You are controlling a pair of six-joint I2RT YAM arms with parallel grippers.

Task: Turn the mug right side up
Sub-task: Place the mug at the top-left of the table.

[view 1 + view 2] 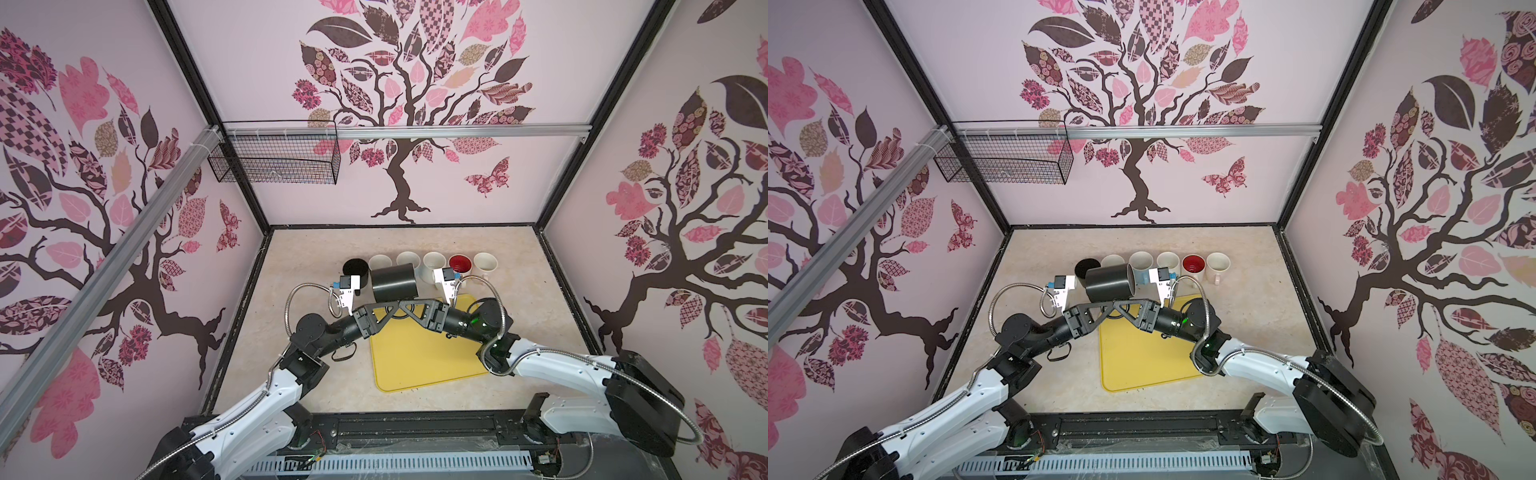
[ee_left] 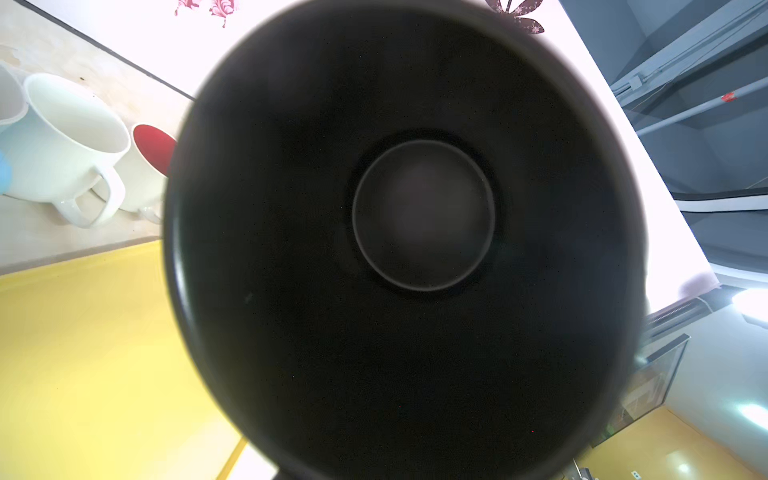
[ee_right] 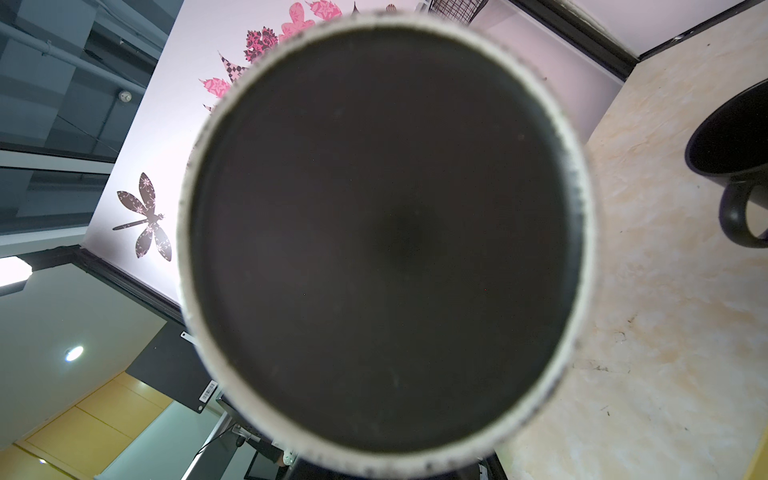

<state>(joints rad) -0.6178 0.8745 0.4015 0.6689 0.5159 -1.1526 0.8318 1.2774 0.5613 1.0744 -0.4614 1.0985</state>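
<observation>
Black mug (image 1: 394, 282) sideways aloft, right pincer (image 1: 409, 304) clamping it; left pincer (image 1: 390, 304) state unclear. Firm second hold, then rim up.

Blk mug (image 1: 393, 283) sideways in midair

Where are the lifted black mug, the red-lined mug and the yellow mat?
black mug (image 1: 394, 282): in a top view, its side wall.
red-lined mug (image 1: 460, 262): in a top view, its red inside.
yellow mat (image 1: 424, 361): in a top view, bare middle.
</observation>
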